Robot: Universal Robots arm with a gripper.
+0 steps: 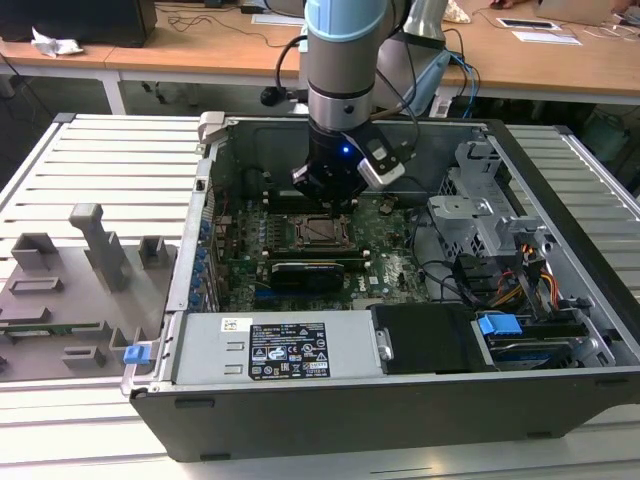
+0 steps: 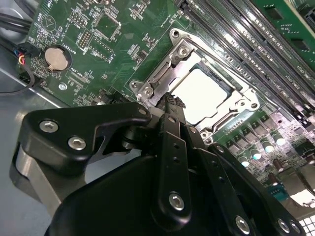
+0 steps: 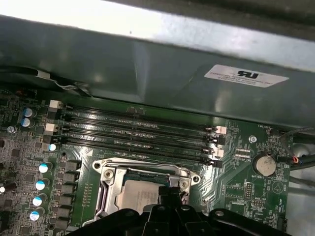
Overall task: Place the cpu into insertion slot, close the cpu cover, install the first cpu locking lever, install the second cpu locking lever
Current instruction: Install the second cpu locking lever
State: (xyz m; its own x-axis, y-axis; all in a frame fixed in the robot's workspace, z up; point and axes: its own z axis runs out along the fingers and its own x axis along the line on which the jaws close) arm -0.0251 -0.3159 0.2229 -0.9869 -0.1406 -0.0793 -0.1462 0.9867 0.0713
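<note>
The cpu (image 2: 203,93) (image 3: 138,195) lies flat in the insertion slot (image 1: 322,231), its pale metal top showing through a square window. The cpu cover (image 2: 158,74) (image 3: 105,191), a silver frame plate, lies down flat around it. My gripper (image 2: 172,101) (image 3: 170,193) (image 1: 327,192) hangs just above one edge of the socket, beside the cover's rim. Its black fingers (image 2: 173,142) are pressed together into a narrow tip, shut, with nothing seen between them. The tip hides part of the cover's edge. I cannot make out the locking levers.
Long black memory slots (image 3: 138,132) (image 2: 246,34) run beside the socket, under the case wall (image 3: 147,73). A coin battery (image 2: 56,58) sits on the green board. A black expansion card (image 1: 310,272), the power supply (image 1: 280,350), a drive cage (image 1: 480,200) and cables crowd the case. A grey fixture plate (image 1: 70,290) lies at the exterior view's left.
</note>
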